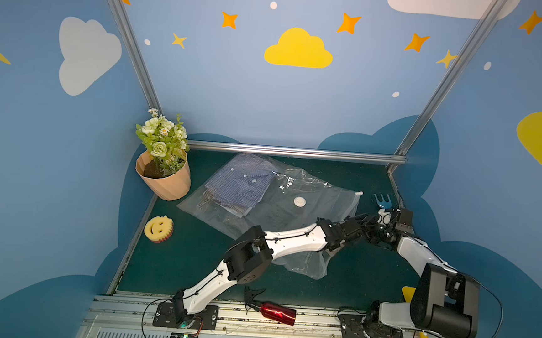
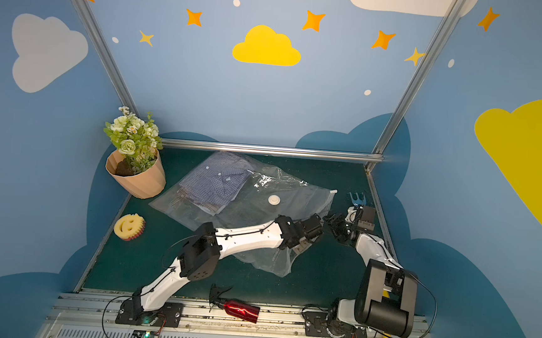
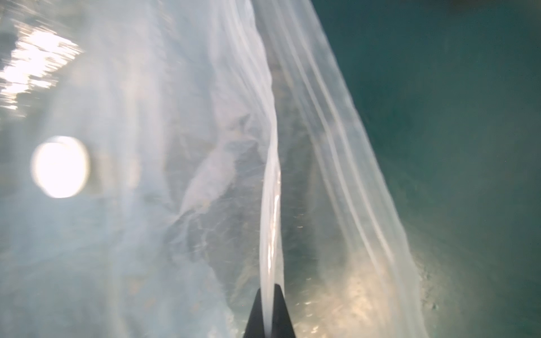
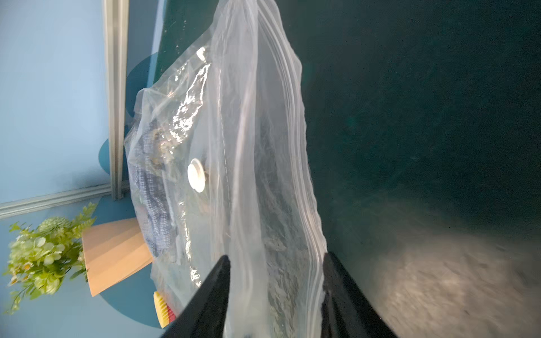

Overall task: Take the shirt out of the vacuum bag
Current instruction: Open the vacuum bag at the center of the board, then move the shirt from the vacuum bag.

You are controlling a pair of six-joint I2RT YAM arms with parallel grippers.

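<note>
1. Item: the vacuum bag (image 1: 310, 192). It lies flat on the green table (image 1: 352, 289), mid-frame in both top views. The shirt (image 1: 242, 182) is inside it, folded into the upper-left end beside the flower pot (image 1: 164, 182).
2. Axis: the long axis runs from the left of the frame to the right, dropping slightly. The closed end and shirt sit at the left. The round valve (image 1: 300, 201) sits mid-face. The zip edge (image 1: 355, 205) faces right towards both arms, with its slider (image 1: 358, 193) at the upper corner.
3. Left gripper (image 3: 268, 288): the jaws are together, pinching a single lip of film at the mouth.
4. Right gripper (image 4: 276, 257): the jaws stand apart with the bag's mouth plastic between them, gripping nothing.
5. Step in hand, as judged: parting the mouth.
   - Close your right jaws on the opposite lip only, the one carrying the zip tracks. Catching both layers would pinch the mouth shut.
   - Pull the lips apart across the seal rather than along it, and lift gently.
6. Caution: the film is slippery and light, so a hard tug would probably drag the whole bag. How far the seal is open cannot be told.
7. Next reach, as judged: enter along the long axis towards the upper left.
</note>
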